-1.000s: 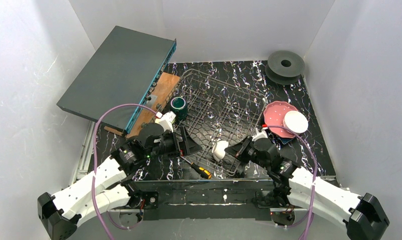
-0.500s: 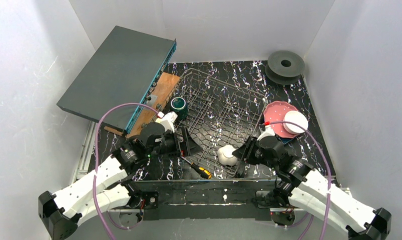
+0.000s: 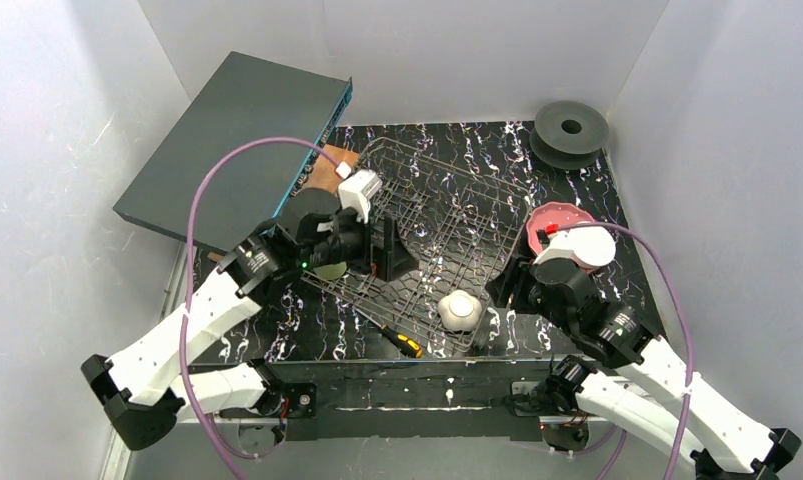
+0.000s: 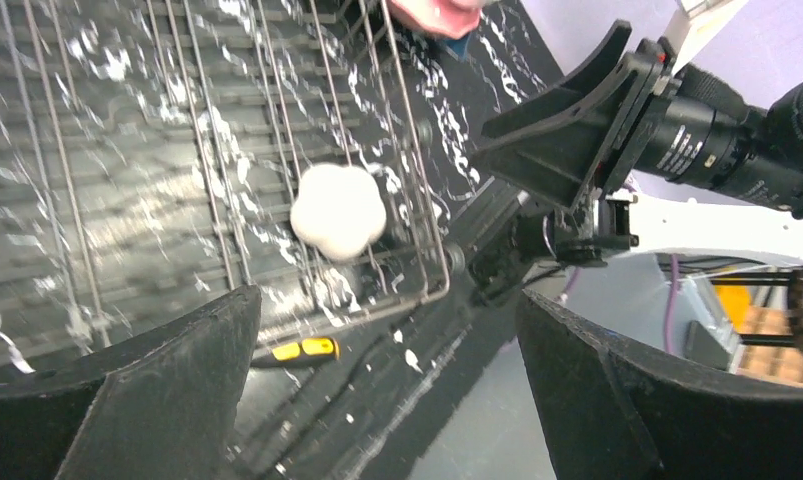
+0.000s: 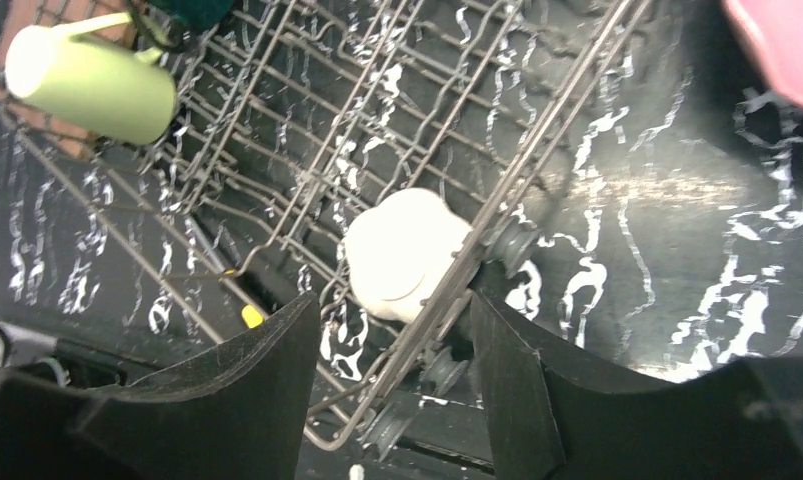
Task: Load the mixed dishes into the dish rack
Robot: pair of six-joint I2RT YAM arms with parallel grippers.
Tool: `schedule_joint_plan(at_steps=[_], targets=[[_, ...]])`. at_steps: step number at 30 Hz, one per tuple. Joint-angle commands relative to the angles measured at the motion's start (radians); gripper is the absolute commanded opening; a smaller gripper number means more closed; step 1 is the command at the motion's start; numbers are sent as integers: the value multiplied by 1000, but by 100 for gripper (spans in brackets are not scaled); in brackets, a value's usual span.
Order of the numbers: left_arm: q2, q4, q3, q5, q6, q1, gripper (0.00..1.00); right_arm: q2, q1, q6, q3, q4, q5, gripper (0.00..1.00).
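The dish rack (image 3: 447, 205) is a dark wire basket in the middle of the table. The small white cup (image 3: 460, 311) sits mouth-down in its near right corner (image 5: 402, 252). My right gripper (image 3: 505, 288) hangs open just right of the cup, with nothing between its fingers (image 5: 227, 390). My left gripper (image 3: 385, 255) is wide open and empty above the rack's left side. A pale yellow-green mug (image 5: 92, 85) lies on its side at the rack's left edge, beside the dark green mug (image 5: 192, 10). The pink plate (image 3: 555, 222) carries the white bowl (image 3: 591, 245).
A yellow-black-handled screwdriver (image 3: 402, 342) lies on the table in front of the rack. A black spool disc (image 3: 571, 128) stands at the back right. A big grey flat box (image 3: 237, 140) leans at the back left over a wooden board (image 3: 322, 170).
My right gripper opened and drew back to the right from the small white cup in the rack's near right corner. My left arm rose and swung over the rack's left side.
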Motion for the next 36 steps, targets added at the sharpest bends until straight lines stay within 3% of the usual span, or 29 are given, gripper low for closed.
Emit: schedule_joint_plan(at_steps=[1,8,10,13,14,17,22,26,29,36], targets=[[100,-74,176,-35,258,-4,98,72,3,-94,119,-55,164,66],[273,-22,299,-76,445,-3,98,214,-53,-124,239,-85,370,75],[292,-4,288,-76,477,-4,98,257,-141,-147,262,-69,340,75],[274,52,201,-92,502,-4,98,332,-368,-194,284,-20,205,75],[255,90,158,-95,503,-3,98,364,-425,-201,300,-9,193,79],[198,175,32,-121,527,-4,98,477,-557,-188,378,-31,229,91],[179,185,-7,-203,563,-3,98,697,-707,-198,522,-37,169,93],[180,203,-25,-178,588,-3,98,873,-785,-257,625,-88,65,83],[190,230,-53,-246,625,-4,98,963,-836,-266,651,-93,8,79],[199,233,-52,-260,640,-5,98,1028,-872,-274,625,-64,-41,66]])
